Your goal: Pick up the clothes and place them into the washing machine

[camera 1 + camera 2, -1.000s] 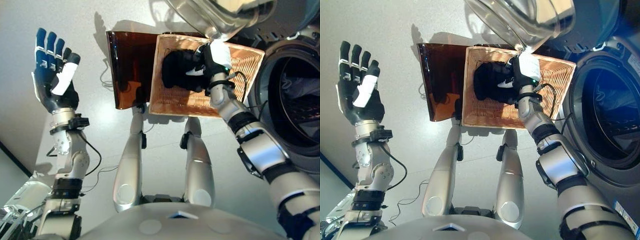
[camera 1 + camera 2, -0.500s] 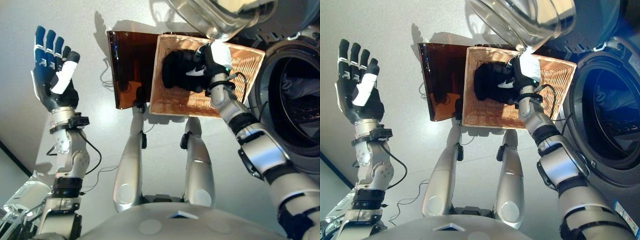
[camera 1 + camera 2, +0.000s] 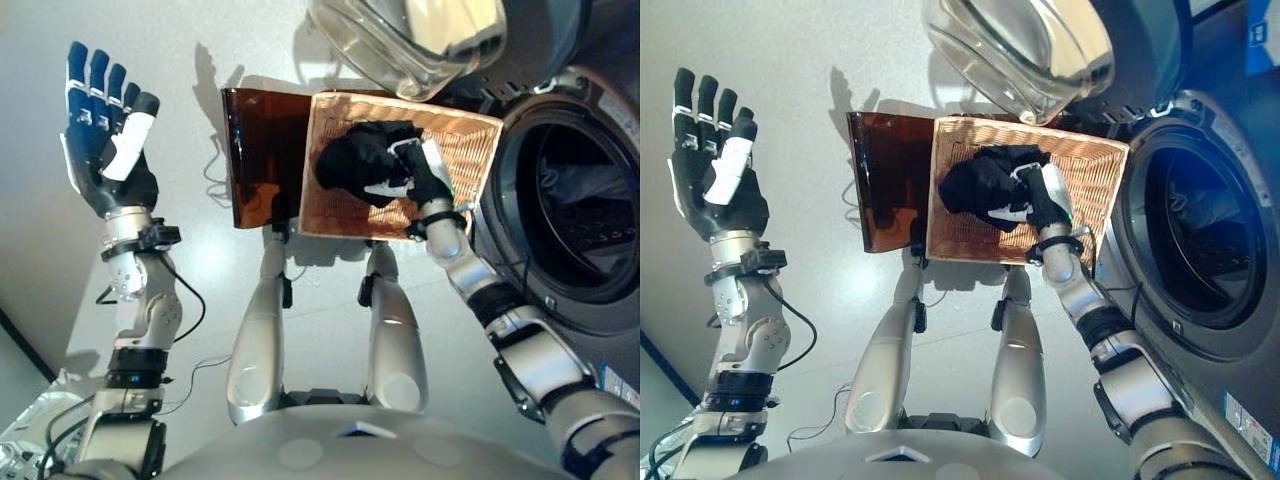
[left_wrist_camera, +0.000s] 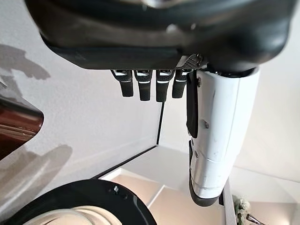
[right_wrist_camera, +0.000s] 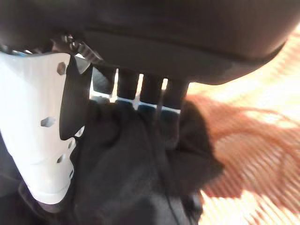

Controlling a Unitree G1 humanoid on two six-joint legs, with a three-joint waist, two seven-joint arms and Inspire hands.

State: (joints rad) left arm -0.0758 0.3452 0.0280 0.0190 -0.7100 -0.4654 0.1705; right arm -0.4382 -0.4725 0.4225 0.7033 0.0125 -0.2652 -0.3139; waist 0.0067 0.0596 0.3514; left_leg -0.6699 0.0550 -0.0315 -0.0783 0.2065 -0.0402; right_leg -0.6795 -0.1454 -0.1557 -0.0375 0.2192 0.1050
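Note:
A black garment [image 3: 350,170] lies bunched in a wicker basket [image 3: 475,140] on the floor. My right hand [image 3: 418,178] holds the garment's right side, and its fingers [image 5: 147,101] curl down into the black cloth [image 5: 126,178] with the white-covered thumb alongside. The washing machine's drum opening [image 3: 585,215] gapes at the right, dark inside, with its glass door [image 3: 410,40] swung out above the basket. My left hand [image 3: 105,150] is held up at the far left with straight fingers [image 4: 140,86], holding nothing.
A brown translucent panel [image 3: 260,150] lies against the basket's left side. Pale floor [image 3: 200,300] spreads around the basket. The machine's grey front ring [image 3: 1140,300] stands close beside the basket's right edge.
The camera has shifted a little. My right hand has risen a little and come nearer me, the black garment moving with it. The left hand stays raised.

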